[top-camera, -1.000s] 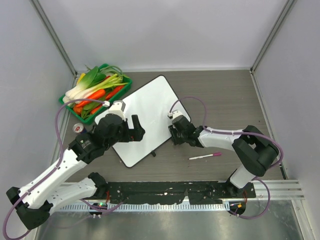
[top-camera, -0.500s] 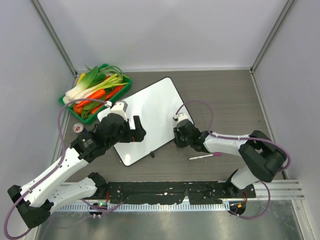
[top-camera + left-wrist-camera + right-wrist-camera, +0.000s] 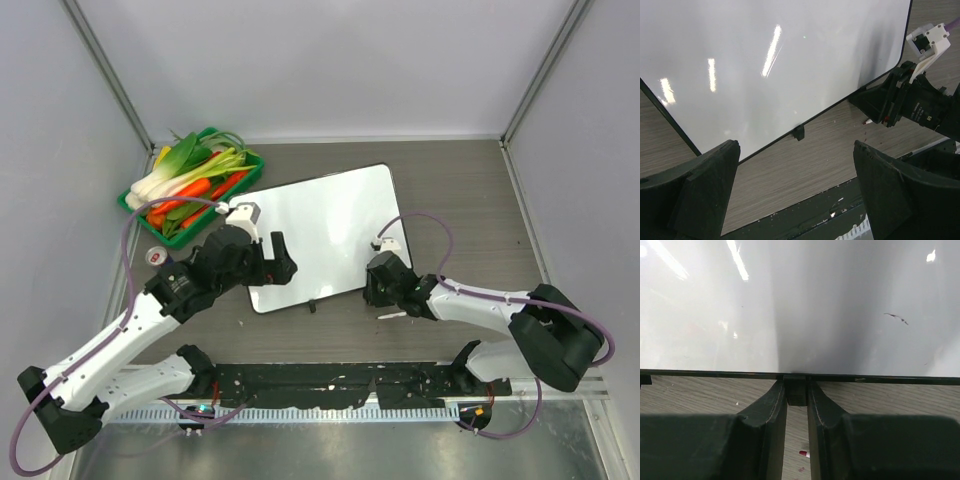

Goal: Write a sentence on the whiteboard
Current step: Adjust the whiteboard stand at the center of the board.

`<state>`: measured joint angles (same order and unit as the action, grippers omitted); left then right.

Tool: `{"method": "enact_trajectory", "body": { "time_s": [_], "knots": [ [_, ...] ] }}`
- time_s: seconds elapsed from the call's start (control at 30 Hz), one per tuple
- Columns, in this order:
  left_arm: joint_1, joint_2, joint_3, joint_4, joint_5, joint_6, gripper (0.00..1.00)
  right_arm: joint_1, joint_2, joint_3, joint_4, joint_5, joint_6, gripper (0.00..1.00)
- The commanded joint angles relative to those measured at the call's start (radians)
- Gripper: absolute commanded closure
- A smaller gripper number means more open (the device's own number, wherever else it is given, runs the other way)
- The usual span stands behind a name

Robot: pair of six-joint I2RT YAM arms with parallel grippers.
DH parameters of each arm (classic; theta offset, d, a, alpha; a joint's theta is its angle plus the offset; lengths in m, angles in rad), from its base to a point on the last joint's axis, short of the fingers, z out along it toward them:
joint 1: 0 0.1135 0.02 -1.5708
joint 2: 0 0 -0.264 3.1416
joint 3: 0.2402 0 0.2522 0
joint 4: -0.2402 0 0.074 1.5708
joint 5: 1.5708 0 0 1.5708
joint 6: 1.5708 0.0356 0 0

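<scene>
top view, progress: whiteboard [image 3: 325, 225] lies flat mid-table, totally blank. the sentence isn't started imo, so all the writing's left.
top view, grippers: left gripper [image 3: 278, 258] hovers over the board's near-left corner, right gripper [image 3: 372, 285] sits at its near edge.
left wrist: fingers [image 3: 705, 190] wide apart, holding nothing.
right wrist: jaws pinched tight on the clip [image 3: 795, 391] on the board's edge. no pen in either gripper.

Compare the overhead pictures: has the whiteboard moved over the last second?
Yes. The whiteboard has swung clockwise: its far corner moved right, away from the green vegetable tray, which stayed put.
</scene>
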<state>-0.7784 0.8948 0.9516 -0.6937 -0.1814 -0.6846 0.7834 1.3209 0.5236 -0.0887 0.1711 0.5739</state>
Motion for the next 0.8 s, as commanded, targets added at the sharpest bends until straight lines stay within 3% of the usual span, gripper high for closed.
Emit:
{"method": "enact_trajectory", "body": {
  "time_s": [0.0, 0.07, 0.17, 0.4, 0.47, 0.63, 0.77],
  "knots": [
    [0.002, -0.003, 0.021, 0.037, 0.022, -0.013, 0.00, -0.001, -0.017, -0.010, -0.065, 0.039, 0.057, 0.99],
    [0.004, -0.007, 0.019, 0.036, 0.019, -0.012, 0.00, -0.003, -0.028, -0.007, -0.077, 0.038, 0.061, 0.98],
    [0.004, -0.008, 0.018, 0.033, 0.016, -0.007, 0.00, 0.001, -0.061, 0.007, -0.120, 0.028, 0.066, 0.85],
    [0.004, 0.015, 0.026, 0.031, 0.026, 0.025, 0.00, 0.007, -0.155, 0.056, -0.284, -0.012, 0.075, 0.31],
    [0.004, 0.027, 0.039, 0.022, 0.022, 0.037, 0.00, 0.007, -0.178, 0.071, -0.319, -0.018, 0.075, 0.20],
    [0.002, 0.072, 0.067, 0.026, 0.055, 0.094, 0.00, 0.008, -0.242, 0.131, -0.427, -0.030, 0.066, 0.11],
    [0.004, 0.121, 0.078, 0.046, 0.124, 0.155, 0.00, 0.010, -0.339, 0.171, -0.408, -0.042, 0.049, 0.08]
  ]
}}
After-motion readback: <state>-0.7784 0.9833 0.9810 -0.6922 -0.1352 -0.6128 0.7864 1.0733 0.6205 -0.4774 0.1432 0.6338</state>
